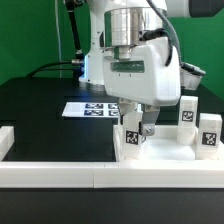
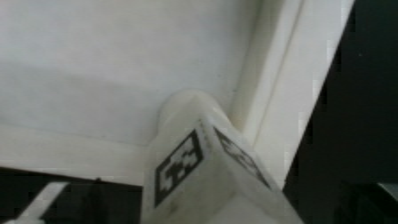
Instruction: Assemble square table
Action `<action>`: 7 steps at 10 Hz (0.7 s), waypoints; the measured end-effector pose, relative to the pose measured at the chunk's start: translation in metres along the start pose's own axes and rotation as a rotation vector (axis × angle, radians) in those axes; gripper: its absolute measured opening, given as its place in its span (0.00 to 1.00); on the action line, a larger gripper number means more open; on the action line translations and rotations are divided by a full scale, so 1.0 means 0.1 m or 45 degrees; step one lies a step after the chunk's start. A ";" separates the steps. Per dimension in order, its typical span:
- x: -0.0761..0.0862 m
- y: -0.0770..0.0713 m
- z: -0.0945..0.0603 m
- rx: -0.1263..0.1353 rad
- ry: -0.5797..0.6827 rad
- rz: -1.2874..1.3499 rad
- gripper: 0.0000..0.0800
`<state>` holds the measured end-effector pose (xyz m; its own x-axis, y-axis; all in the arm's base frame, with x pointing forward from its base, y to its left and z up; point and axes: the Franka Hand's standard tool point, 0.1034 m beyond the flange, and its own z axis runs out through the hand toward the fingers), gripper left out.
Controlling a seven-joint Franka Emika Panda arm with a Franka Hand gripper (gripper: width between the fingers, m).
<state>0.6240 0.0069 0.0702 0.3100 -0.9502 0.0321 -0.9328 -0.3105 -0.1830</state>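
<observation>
- I see the gripper (image 1: pixel 139 128) low over the table top (image 1: pixel 165 152), which lies at about 4 o'clock in the exterior view, close to the front rail (image 1: pixel 60 172).
- The fingers are opening around one leg (image 2: pixel 199 165); in the wrist view its tagged face fills the space between them, and it looks tilted against the top's rim (image 2: pixel 285 70).
- Two other legs (image 1: pixel 186 112) stand at 3 o'clock of the gripper, upright and on the top, at its corners, apart from each other.
- The marker board (image 1: pixel 92 108) lies at 10 o'clock of the gripper, well apart.
- My judgement: the leg is already standing in a corner socket, but I cannot see the socket itself.
- Risk: if the leg stays tilted, it can jam in the socket.
- Risk: a downward push on a jammed leg can slide the top toward the rail.
- Risk: a sideways move toward 3 o'clock can knock over the standing legs.
</observation>
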 end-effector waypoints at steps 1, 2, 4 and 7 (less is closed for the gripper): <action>0.01 0.00 0.00 -0.002 0.002 -0.107 0.81; 0.03 0.00 0.00 -0.004 0.006 -0.265 0.81; 0.05 -0.02 -0.02 -0.029 0.030 -0.658 0.81; 0.02 -0.02 0.04 -0.022 0.072 -0.815 0.80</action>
<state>0.6274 0.0063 0.0664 0.7965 -0.5767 0.1816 -0.5696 -0.8165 -0.0945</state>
